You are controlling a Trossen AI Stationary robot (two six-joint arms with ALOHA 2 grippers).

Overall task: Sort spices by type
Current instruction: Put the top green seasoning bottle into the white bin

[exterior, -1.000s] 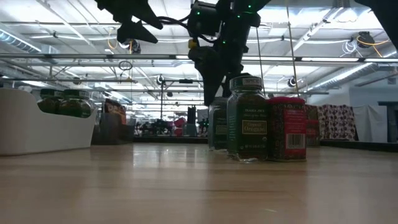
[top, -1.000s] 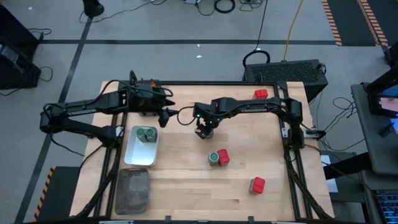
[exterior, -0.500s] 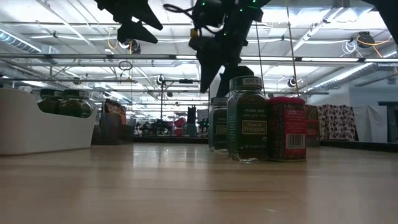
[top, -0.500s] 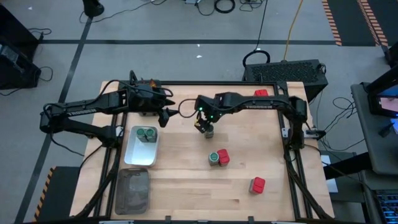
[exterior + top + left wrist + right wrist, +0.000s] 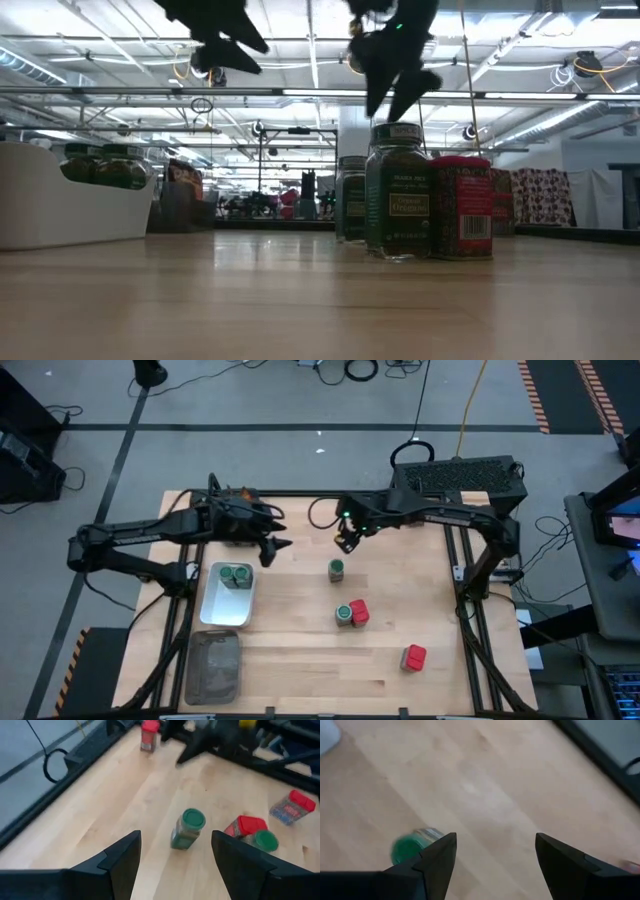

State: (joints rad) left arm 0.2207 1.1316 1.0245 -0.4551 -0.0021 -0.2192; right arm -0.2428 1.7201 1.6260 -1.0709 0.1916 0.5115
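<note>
Round green-lidded glass spice jar [image 5: 337, 569] upright, alone at centre frame on the wooden table [image 5: 300, 660]. Left gripper [image 5: 278, 547] up-left, spread and empty, facing it. Right gripper [image 5: 347, 540] just above, likewise spread, arguably nearer.

On the desk [image 5: 300, 650], a lone jar [image 5: 337, 569] stands upright near the middle, apart from everything else. Nearer the front edge, another jar [image 5: 343, 614] and a packet [image 5: 359, 611] stand touching, the packet on the right. A second packet [image 5: 414, 656] sits farther right and nearer the front. At the desk's left side a tray [image 5: 212, 616] holds two jars [image 5: 236, 574] side by side at its rear end; a second tray [image 5: 213, 665] lies directly in front of it. The left gripper [image 5: 272, 547] hangs behind the tray's right corner; the right gripper [image 5: 346, 540] hangs just behind the lone jar, both above the desk.
</note>
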